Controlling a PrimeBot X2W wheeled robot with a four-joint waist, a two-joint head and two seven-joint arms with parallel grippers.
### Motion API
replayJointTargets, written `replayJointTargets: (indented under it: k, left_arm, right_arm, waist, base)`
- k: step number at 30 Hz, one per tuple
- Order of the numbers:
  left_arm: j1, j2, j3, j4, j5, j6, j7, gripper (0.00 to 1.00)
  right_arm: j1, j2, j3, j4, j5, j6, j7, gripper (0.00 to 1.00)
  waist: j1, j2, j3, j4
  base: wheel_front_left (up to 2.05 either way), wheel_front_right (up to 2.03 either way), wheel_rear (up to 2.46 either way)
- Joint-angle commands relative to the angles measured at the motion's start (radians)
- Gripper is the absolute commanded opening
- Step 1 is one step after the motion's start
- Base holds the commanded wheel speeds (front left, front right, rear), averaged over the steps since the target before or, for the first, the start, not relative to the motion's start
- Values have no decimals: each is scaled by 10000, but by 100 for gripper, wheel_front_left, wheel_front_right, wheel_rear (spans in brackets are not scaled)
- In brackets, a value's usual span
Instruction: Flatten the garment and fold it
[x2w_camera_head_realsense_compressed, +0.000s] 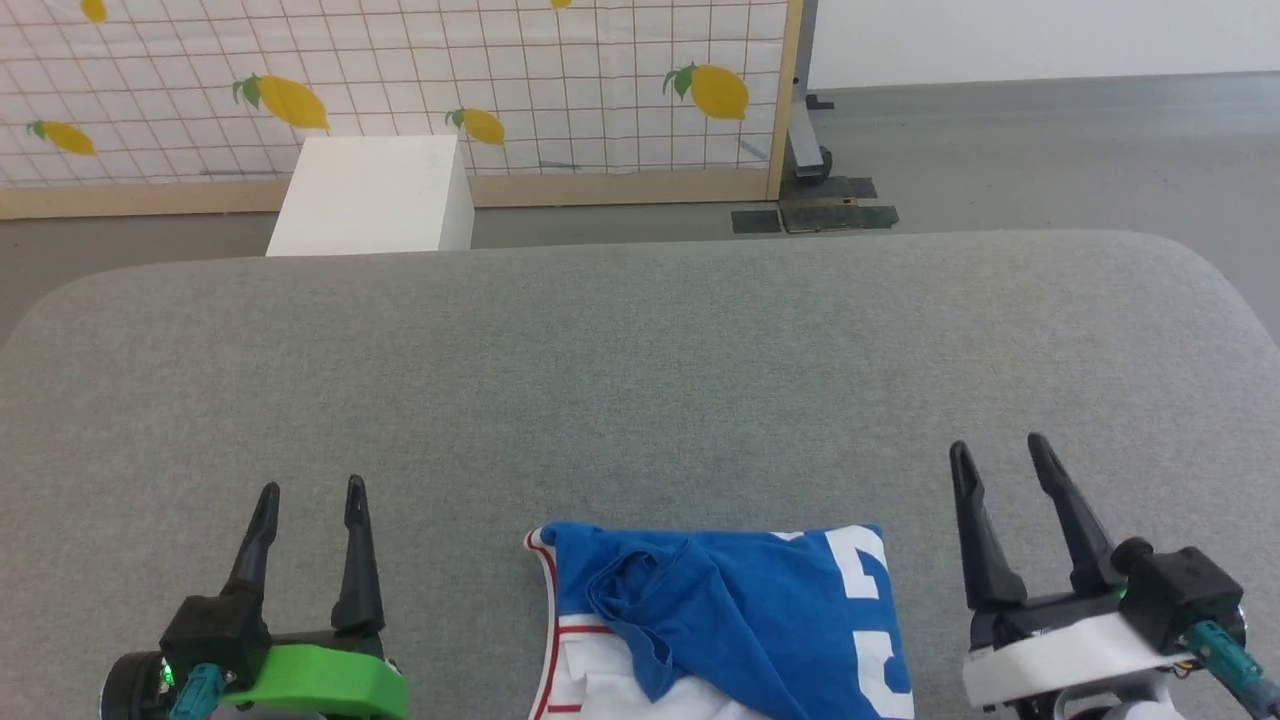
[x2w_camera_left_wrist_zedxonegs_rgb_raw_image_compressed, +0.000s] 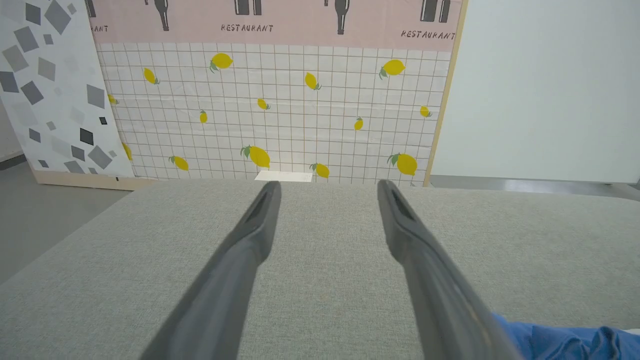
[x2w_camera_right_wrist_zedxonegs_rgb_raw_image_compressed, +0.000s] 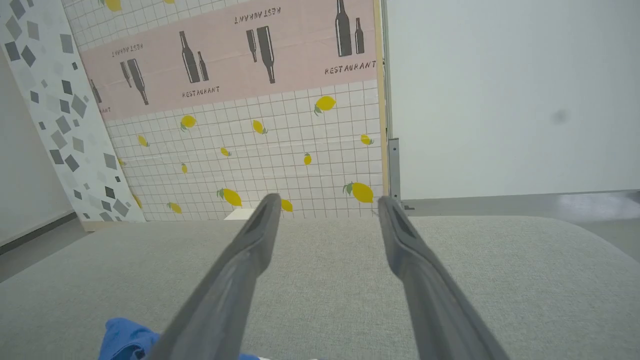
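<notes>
Left pincer (x2w_camera_head_realsense_compressed: 312, 485) and right pincer (x2w_camera_head_realsense_compressed: 997, 442) — both gaping, empty — flank the crumpled garment (x2w_camera_head_realsense_compressed: 740, 600); pink panel (x2w_camera_left_wrist_zedxonegs_rgb_raw_image_compressed: 300, 20) reads "RESTAURANT".

Bright, even, diffuse light across all three views; shadows faint, soft-edged. Pale glare patch on floor (x2w_camera_right_wrist_zedxonegs_rgb_raw_image_compressed: 590, 204) at right edge of right wrist view. Wrist views bow toward edges, wide-angle. On left gripper (x2w_camera_left_wrist_zedxonegs_rgb_raw_image_compressed: 328, 186), fingers (x2w_camera_left_wrist_zedxonegs_rgb_raw_image_compressed: 230, 280) sharp at tips, blurred toward bottom edge. Blue of garment (x2w_camera_head_realsense_compressed: 720, 620) vivid, white print near clipping. Mild compression softness overall.
</notes>
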Motion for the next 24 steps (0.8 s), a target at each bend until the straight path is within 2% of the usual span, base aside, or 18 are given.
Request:
replayJointTargets:
  k: [1, 9, 14, 19, 22, 24]
  left_arm:
    - [57, -32, -22, 41, -47, 42, -44, 100]
    - [93, -32, -43, 118, -37, 75, -44, 100]
    - [126, -32, -48, 126, -35, 122, -44, 100]
    - [79, -32, -51, 145, -29, 159, -44, 100]
    - [46, -32, -34, 163, -39, 165, -44, 100]
    - [23, -32, -37, 166, -52, 170, -44, 100]
  right_arm:
    - [125, 46, -18, 26, -106, -13, -50, 100]
    - [266, 101, -36, 231, -330, -13, -50, 100]
    - [-246, 4, -146, 57, -434, -13, -50, 100]
    - [-1573, -848, -36, -306, -398, -13, 605, 100]
    - [-2451, -1552, 407, -268, -260, -13, 1649, 100]
    - [-2987, -2052, 926, -118, 138, -13, 2748, 100]
  waist:
    - [1, 0, -1, 37]
    - [1, 0, -40, 98]
    - [1, 0, -33, 69]
    - [1, 0, 60, 8]
    - [1, 0, 124, -28]
    - [1, 0, 189, -36]
  base:
    - [0, 0, 0]
    - [0, 0, 0]
    - [0, 0, 0]
    - [0, 0, 0]
    - [0, 0, 0]
    - [0, 0, 0]
